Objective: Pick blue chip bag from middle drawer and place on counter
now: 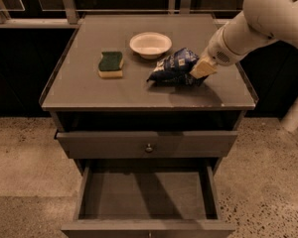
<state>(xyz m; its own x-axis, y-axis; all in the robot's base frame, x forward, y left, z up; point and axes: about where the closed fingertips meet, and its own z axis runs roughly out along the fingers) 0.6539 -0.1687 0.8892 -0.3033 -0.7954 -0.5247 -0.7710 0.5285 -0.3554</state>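
Observation:
The blue chip bag point(175, 67) is a dark blue wrinkled foil bag with white lettering. It lies low on the counter point(84, 90), right of centre, just in front of a white bowl. My gripper point(201, 71) comes in from the upper right on a thick white arm and is opening at the bag's right end. One tan fingertip point(203, 67) shows against the bag. The middle drawer point(146, 192) stands pulled open below, and its dark floor holds nothing.
A white bowl point(150, 44) sits at the counter's back centre. A green-and-yellow sponge point(111, 64) lies to its left. A closed drawer front with a small round knob point(149, 147) is above the open drawer. The floor is speckled.

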